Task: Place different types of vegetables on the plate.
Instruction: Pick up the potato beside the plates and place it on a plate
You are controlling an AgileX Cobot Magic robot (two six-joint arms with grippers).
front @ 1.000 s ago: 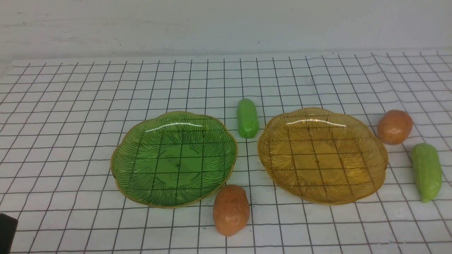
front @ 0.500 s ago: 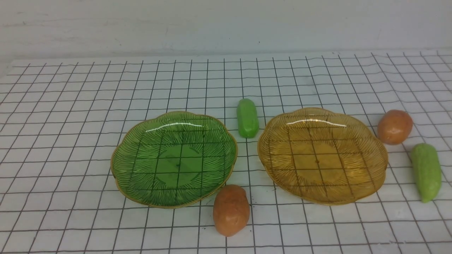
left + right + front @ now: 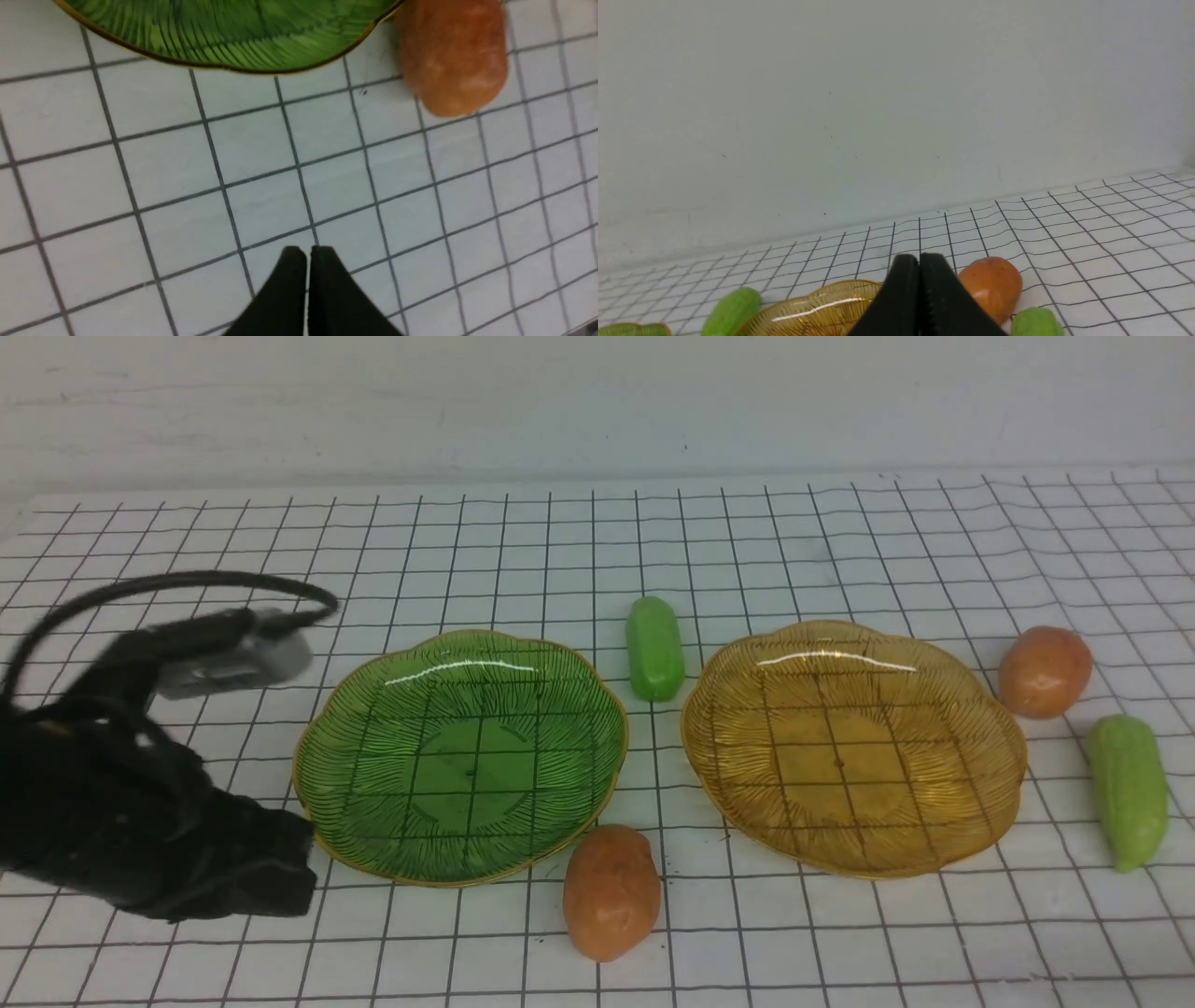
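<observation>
Two empty plates sit side by side, a green plate (image 3: 457, 756) and an amber plate (image 3: 854, 747). A bright green cucumber (image 3: 653, 649) lies between them at the back. One orange potato (image 3: 611, 891) lies just in front of the green plate, a second potato (image 3: 1044, 670) right of the amber plate, with a pale green gourd (image 3: 1128, 791) beside it. My left gripper (image 3: 285, 863) hangs left of the green plate, shut and empty (image 3: 308, 252), with the plate's rim (image 3: 224, 70) and the near potato (image 3: 451, 56) ahead. My right gripper (image 3: 919, 259) is shut and empty, out of the front view.
A white wall (image 3: 597, 401) closes the far edge of the gridded table (image 3: 187, 569). The left arm's cable (image 3: 168, 583) arches above the table's left part. In the right wrist view the amber plate (image 3: 822, 308) lies left of the fingers, the far potato (image 3: 992, 287) and the gourd (image 3: 1034, 324) right of them.
The left arm has swung into the front view from the lower left and now hangs beside the green plate. The vegetables and plates have not moved.
</observation>
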